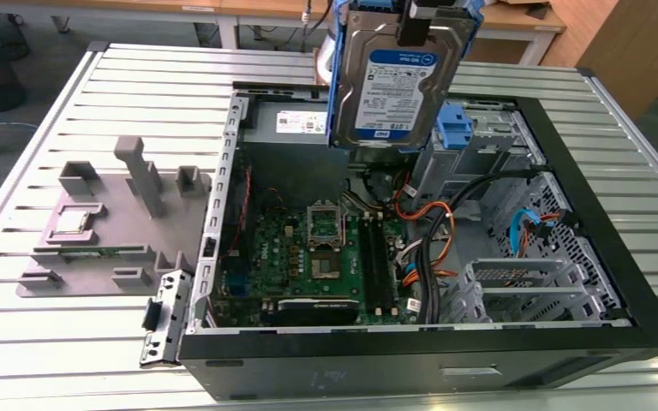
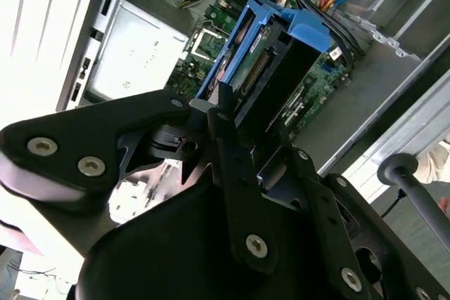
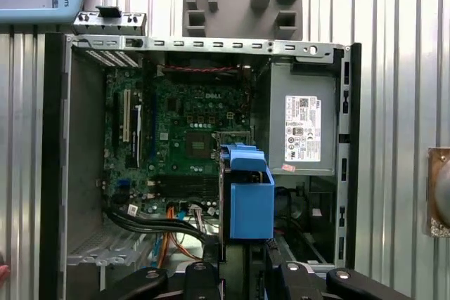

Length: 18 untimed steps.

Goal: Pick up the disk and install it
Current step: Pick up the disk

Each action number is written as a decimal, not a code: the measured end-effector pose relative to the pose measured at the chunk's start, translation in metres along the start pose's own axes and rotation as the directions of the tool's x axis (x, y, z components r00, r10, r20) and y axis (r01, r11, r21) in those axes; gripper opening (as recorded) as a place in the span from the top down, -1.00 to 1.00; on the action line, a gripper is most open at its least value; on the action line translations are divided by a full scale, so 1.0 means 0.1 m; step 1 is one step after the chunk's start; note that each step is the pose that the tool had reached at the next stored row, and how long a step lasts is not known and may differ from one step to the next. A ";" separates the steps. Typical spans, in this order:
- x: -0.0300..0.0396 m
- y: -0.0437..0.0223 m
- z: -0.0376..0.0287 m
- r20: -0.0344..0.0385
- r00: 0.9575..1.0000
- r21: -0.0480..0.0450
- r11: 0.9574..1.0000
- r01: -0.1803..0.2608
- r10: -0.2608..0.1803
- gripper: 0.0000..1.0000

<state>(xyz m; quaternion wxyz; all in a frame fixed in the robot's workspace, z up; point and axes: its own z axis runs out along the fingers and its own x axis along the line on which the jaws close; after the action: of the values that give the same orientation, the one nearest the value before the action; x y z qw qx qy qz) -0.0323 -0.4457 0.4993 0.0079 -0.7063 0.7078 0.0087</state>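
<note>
The open computer case (image 1: 421, 347) lies on its side on the slatted table (image 1: 55, 342). Inside are a green motherboard (image 1: 306, 257), orange and black cables (image 1: 434, 224), a grey power-supply box (image 3: 302, 128) and a lone blue bracket (image 1: 455, 128) by the drive bay. The disk (image 1: 397, 86), silver with a white-and-blue label and blue rails, hangs upright above the case, clear of it. The gripper (image 2: 246, 121) is closed narrow on the disk's upper end, one black finger (image 1: 416, 26) against the label face
</note>
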 end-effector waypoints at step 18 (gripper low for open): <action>0.444 -0.001 -0.010 -0.043 0.999 0.000 1.000 0.000 0.000 0.30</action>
<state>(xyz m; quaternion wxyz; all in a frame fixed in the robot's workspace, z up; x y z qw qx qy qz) -0.0323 -0.4901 0.4992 -0.0073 -0.7063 0.7078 -0.0065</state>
